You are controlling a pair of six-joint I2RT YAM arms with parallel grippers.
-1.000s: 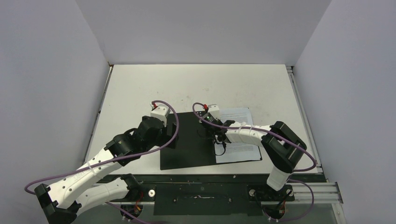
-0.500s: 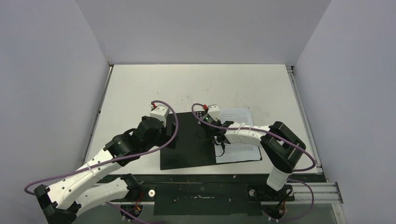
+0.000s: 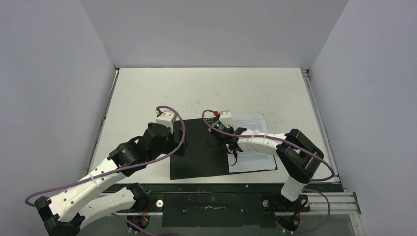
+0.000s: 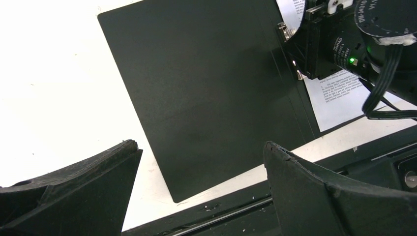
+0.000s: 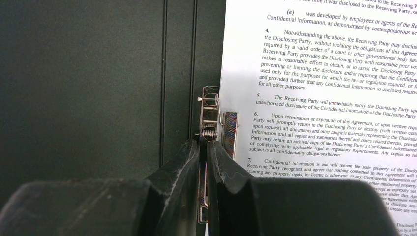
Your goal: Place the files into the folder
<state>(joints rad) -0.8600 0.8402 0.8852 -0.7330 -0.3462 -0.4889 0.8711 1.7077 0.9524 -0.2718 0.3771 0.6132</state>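
Currently the files [image 3: 250, 123] lie lengthwise near-to-far on the open folder [image 3: 196, 152].

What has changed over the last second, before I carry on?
Very little. The left hand shifted slightly left over the folder; it is open and holds nothing. The folder and the printed sheet crept marginally to the right. The right hand has just closed on the folder's metal clip. Nothing was let go.
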